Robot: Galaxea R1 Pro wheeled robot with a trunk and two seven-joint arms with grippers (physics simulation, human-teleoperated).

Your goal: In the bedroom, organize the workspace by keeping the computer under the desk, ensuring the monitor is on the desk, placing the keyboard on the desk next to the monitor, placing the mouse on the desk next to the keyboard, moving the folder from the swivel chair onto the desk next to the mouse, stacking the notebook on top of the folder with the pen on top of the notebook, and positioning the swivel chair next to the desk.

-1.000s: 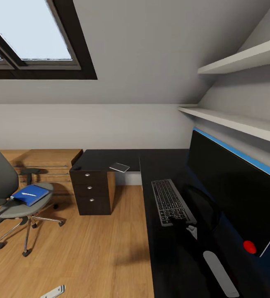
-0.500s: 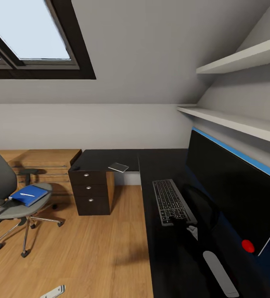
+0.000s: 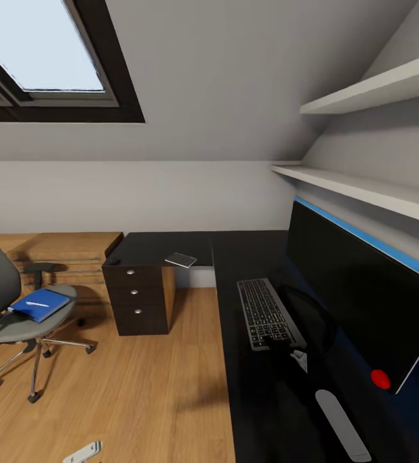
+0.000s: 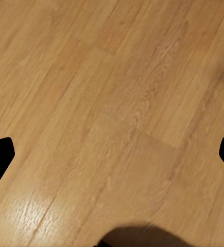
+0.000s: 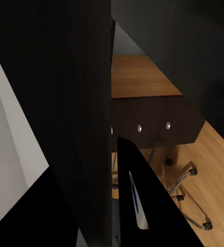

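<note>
Progress looked partial. On the long black desk point(image 3: 248, 254) the monitor point(image 3: 357, 302) stood along the wall side, a wide thin panel with a glossy black front and a small red dot near its lower corner, and the keyboard point(image 3: 267, 313), slim with dark grey keys, lay just beside it. A small flat object point(image 3: 181, 260) with a pale edge rested on the desk's far wing above the three knobbed drawers point(image 3: 137, 299); I took it for the notebook, not yet stacked. Well apart, on the light wood floor point(image 3: 139, 392), the swivel chair point(image 3: 23, 321) carried the bright blue folder point(image 3: 39, 304) on its grey padded seat, with the thin white pen point(image 3: 37, 303) lying on the folder. So folder, notebook, pen and chair all seemed left to move. Mouse and computer could not be placed.

The left gripper point(image 4: 112, 154) hung spread wide over bare floorboards, grasping nothing. Whether the right gripper was released or clenched could not be told from its dark, crowded view.
</note>
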